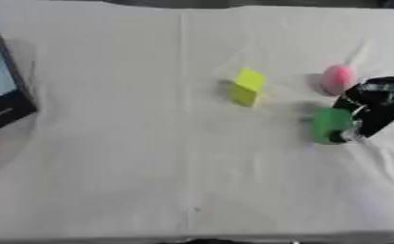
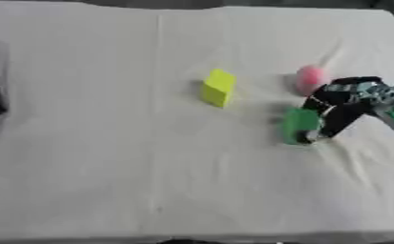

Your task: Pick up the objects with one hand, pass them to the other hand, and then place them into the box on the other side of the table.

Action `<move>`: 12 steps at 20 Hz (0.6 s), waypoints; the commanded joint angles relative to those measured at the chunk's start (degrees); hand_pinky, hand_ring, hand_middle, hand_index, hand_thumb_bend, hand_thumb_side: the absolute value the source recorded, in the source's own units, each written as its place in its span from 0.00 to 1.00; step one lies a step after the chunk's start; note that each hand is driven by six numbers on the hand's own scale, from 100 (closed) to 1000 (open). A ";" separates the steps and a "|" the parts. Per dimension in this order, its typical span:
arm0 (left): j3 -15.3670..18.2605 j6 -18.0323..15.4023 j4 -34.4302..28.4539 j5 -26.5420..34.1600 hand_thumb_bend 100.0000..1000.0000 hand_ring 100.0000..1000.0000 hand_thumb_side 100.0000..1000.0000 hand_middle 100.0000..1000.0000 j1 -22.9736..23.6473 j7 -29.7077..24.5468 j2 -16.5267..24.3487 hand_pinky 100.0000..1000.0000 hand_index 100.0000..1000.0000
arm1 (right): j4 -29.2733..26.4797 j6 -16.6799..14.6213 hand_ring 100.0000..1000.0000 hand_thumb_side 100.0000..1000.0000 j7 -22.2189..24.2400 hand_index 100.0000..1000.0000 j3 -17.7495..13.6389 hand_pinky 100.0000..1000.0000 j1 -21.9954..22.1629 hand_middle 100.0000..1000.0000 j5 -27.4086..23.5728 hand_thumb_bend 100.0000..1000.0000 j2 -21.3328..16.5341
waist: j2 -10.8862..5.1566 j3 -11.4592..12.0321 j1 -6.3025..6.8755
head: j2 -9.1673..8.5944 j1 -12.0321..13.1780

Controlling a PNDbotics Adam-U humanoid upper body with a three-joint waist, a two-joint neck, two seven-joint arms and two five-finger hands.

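Box (image 1: 1,97), dark-walled and open, waits at the far left edge of the cloth-covered surface (image 1: 150,181), well apart from everything else and on the side opposite the working arm. No left hand shows in either view. Left of the fingers, with a stretch of bare cloth between, a yellow block (image 1: 248,86) stands tilted on the surface, untouched. Just left of the fingers sits the green object (image 2: 300,125), a cube resting on the cloth; the fingers (image 2: 333,119) of the robot's right hand (image 2: 350,102) reach down against its right side, and they appear to be curling toward it, though the pictures do not show whether they are pressed together, spread, or already pinching it. Just behind the fingers, near the back of the hand, a pink rounded object (image 2: 310,77) lies on the surface, apart from the green one.

The step in hand looks to be the first pick-up: the right hand is settling on the green object, which has not yet left the cloth. The next move calls for the fingers to close round it and lift it clear without knocking the pink object behind. It would then need carrying leftward to the middle of the surface, where the left hand would have to come in to receive it before the drop into the box.
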 commanded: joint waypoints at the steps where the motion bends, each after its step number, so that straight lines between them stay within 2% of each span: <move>1: 0.34 -0.10 -1.39 0.37 0.82 0.74 0.36 0.85 -0.33 0.05 0.85 0.68 0.78 | -0.27 -0.15 0.74 0.00 0.43 0.52 0.32 0.80 0.52 0.49 -0.60 0.38 -0.91 | -0.15 -0.08 0.65 | 0.01 0.12; 12: 0.57 -0.03 -1.42 0.08 0.82 0.74 0.36 0.85 0.16 0.35 1.39 0.69 0.78 | -6.03 0.65 0.72 0.00 -1.43 0.47 -2.10 0.79 0.94 0.45 -4.88 0.34 -2.50 | -1.18 -1.11 0.72 | -0.16 0.91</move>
